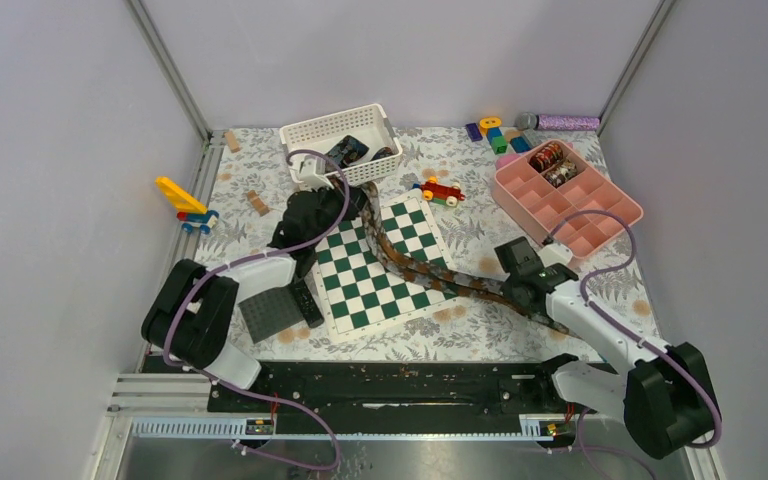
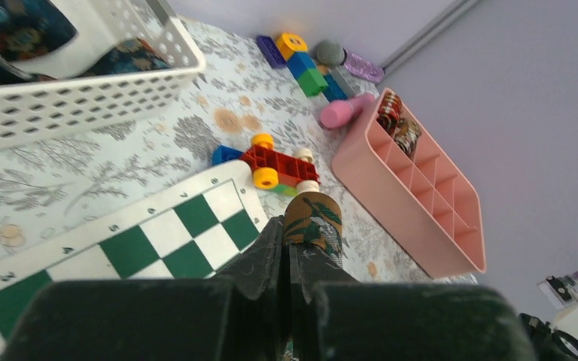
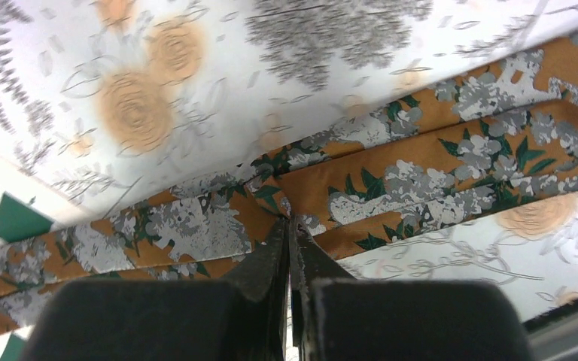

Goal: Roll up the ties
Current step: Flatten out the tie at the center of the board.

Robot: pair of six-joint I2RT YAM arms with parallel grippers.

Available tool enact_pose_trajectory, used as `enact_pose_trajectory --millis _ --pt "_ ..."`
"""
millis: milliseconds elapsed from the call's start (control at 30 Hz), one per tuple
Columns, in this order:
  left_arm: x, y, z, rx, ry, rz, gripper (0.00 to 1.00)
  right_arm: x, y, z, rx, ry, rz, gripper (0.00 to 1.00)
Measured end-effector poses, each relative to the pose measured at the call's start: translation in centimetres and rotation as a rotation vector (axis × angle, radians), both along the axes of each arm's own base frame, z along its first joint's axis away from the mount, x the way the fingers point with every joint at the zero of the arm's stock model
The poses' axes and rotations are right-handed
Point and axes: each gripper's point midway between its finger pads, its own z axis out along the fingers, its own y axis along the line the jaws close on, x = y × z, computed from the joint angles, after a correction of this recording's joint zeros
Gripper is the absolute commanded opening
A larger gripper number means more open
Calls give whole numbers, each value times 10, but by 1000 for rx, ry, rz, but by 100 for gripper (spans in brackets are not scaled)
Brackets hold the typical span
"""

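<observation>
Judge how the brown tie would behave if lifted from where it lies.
Likely floppy: the tie lies in a loose curve across the chessboard, so it should sag between grips. Probably light and thin: it lies flat and folded at the right end effector. It may slip, since the fabric looks smooth.

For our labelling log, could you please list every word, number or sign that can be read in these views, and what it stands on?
"4" and "3": on the white border of the chessboard mat, left wrist view.
Other border digits: too blurred to read.
The tie, white basket and pink compartment tray: no text.
</observation>
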Motion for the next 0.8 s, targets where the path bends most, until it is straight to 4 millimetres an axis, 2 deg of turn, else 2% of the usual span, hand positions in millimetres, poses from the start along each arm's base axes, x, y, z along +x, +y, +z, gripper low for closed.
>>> enact_pose_trajectory --millis 233,433,633,800 --pt "-10 -28 -10 -21 14 -61 0 -19 -34 -8 -6 12 -120 0" --pt "-19 -46 -11 -41 9 -100 0 -24 -57 -6 -1 -4 -213 0" --pt "-26 -58 -14 -54 13 -126 0 -27 -68 -7 -2 7 -249 0" --pt "-26 -54 -21 -55 18 -107 0 -29 -69 -9 5 17 -248 0"
